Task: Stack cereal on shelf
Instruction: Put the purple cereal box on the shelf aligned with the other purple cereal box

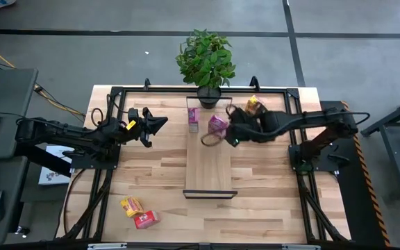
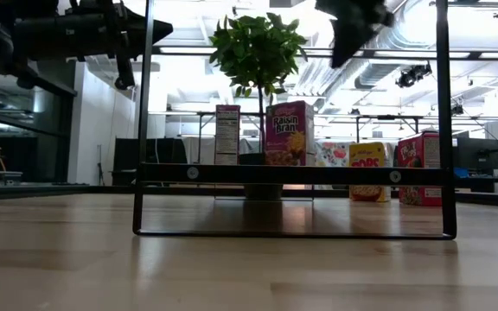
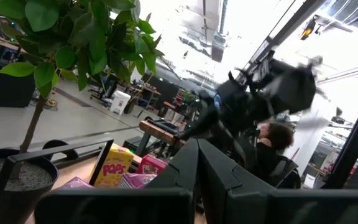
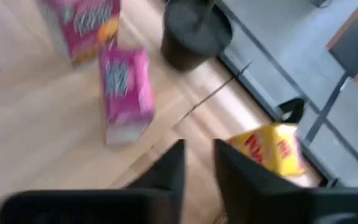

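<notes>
left gripper (image 1: 160,126) raised at left, fingers closed; right gripper (image 1: 222,134) reaching toward centre, fingers slightly parted.

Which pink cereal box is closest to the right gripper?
The pink box on the shelf, right of the other pink box, sits just beside the right gripper.

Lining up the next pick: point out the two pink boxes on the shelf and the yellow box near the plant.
Pink box by the pot (image 1: 194,119), high view, top face.
Second pink box (image 1: 217,125), high view, top face.
Yellow box (image 1: 255,105), high view, upper face.
</notes>
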